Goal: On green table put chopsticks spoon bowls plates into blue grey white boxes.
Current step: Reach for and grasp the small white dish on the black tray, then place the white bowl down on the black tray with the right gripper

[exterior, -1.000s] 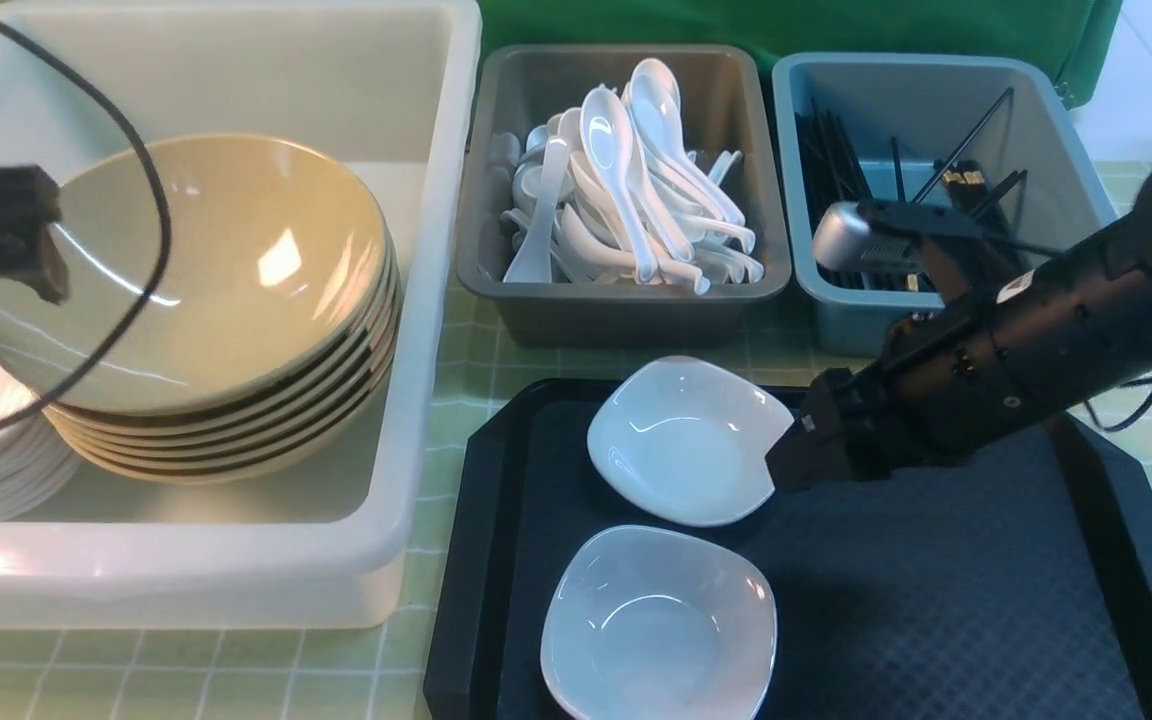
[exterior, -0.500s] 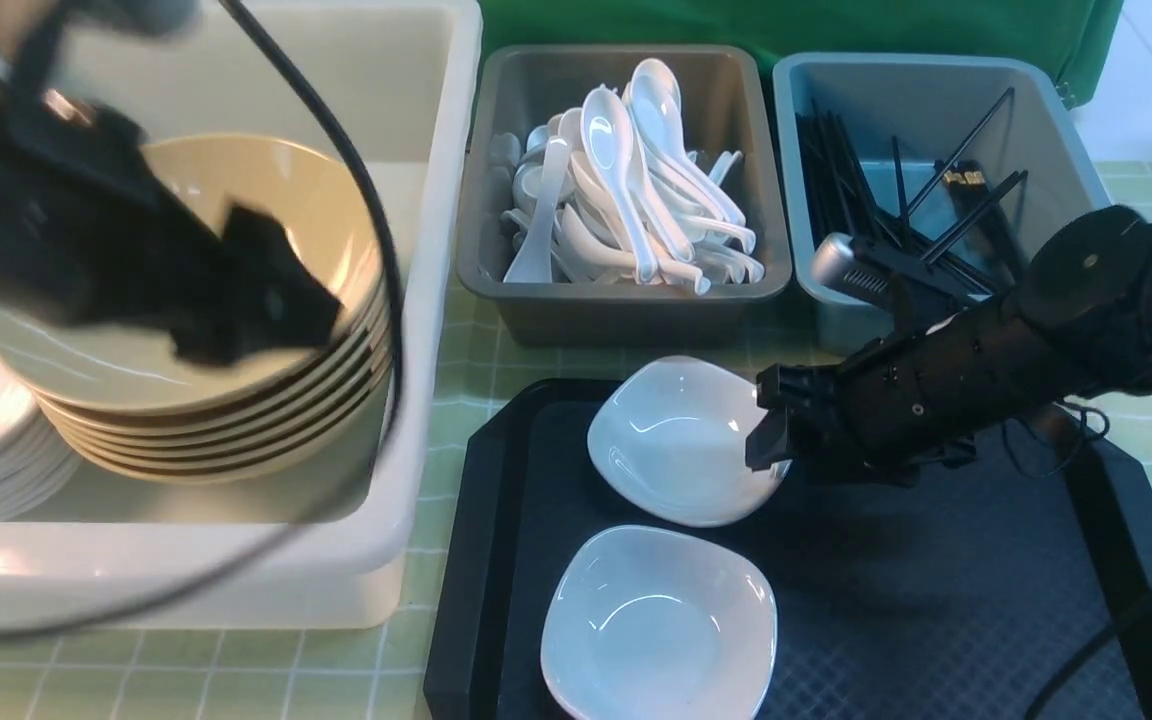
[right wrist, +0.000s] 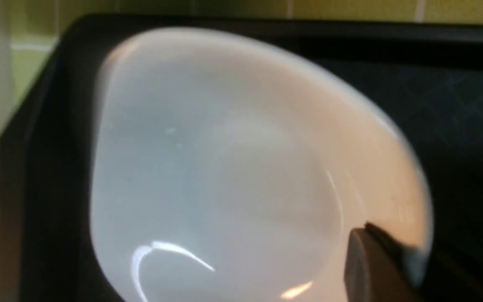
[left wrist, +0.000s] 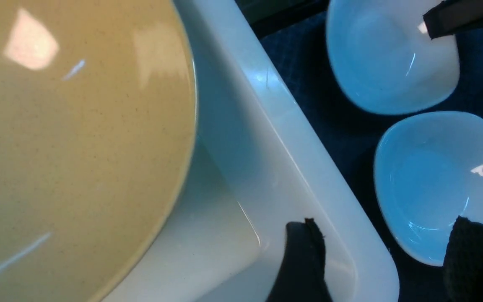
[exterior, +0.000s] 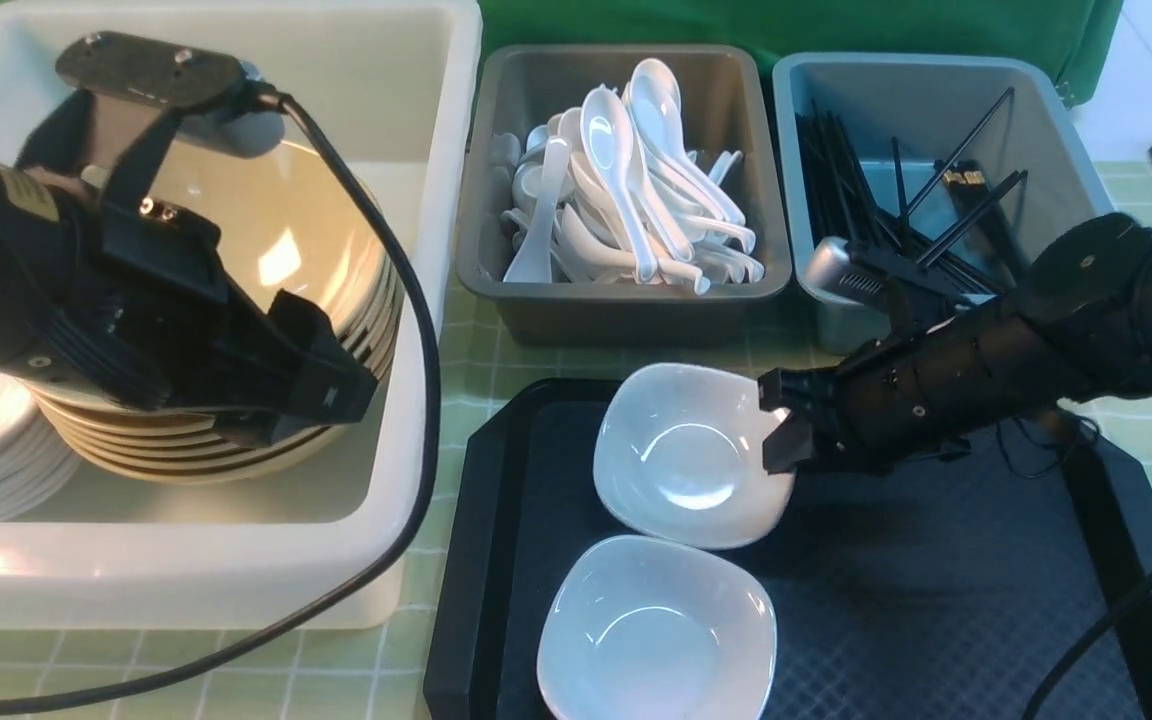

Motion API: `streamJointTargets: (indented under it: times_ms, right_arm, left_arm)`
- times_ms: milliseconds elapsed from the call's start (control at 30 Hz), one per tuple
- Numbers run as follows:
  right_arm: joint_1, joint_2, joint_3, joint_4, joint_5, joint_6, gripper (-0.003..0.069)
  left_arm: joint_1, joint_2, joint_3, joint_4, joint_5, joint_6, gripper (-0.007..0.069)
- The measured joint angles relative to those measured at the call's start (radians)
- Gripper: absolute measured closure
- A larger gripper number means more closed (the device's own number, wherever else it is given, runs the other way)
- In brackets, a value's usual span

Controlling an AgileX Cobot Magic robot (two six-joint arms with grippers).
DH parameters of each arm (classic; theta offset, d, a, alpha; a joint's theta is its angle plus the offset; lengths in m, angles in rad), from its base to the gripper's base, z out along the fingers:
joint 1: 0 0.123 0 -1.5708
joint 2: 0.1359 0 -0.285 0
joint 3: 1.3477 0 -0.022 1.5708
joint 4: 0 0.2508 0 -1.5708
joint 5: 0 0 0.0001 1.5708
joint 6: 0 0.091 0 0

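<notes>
Small glossy white rounded-square dish (exterior: 686, 455) mouth-up, right rim pinched by right tool (exterior: 781, 432), black textured tray (exterior: 936, 600), pale green gridded desk (exterior: 464, 350), left tool (left wrist: 386, 247) spread open, green backdrop (exterior: 636, 20)

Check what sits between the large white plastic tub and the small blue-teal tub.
The small dark grey plastic tub, heaped with glossy white soup spoons; the front view shows it.
</notes>
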Motion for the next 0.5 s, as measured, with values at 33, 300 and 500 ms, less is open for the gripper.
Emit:
streamJointTargets:
  times_ms: [33,300,500]
  right_arm:
    - [-0.012,-0.015,0.0,-0.006,0.019,-0.015,0.0587]
    - [-0.131,-0.185,0.042,-0.039,0.134,-0.097,0.0605]
    - [-0.228,-0.339,0.206,-0.052,0.169,-0.141,0.0605]
  left_arm:
    - [0.0,0.0,0.0,0.001,-0.003,0.0,0.0232]
    - [0.0,0.0,0.001,0.001,-0.015,0.0,0.0232]
    - [0.0,0.0,0.001,0.001,-0.019,0.0,0.0232]
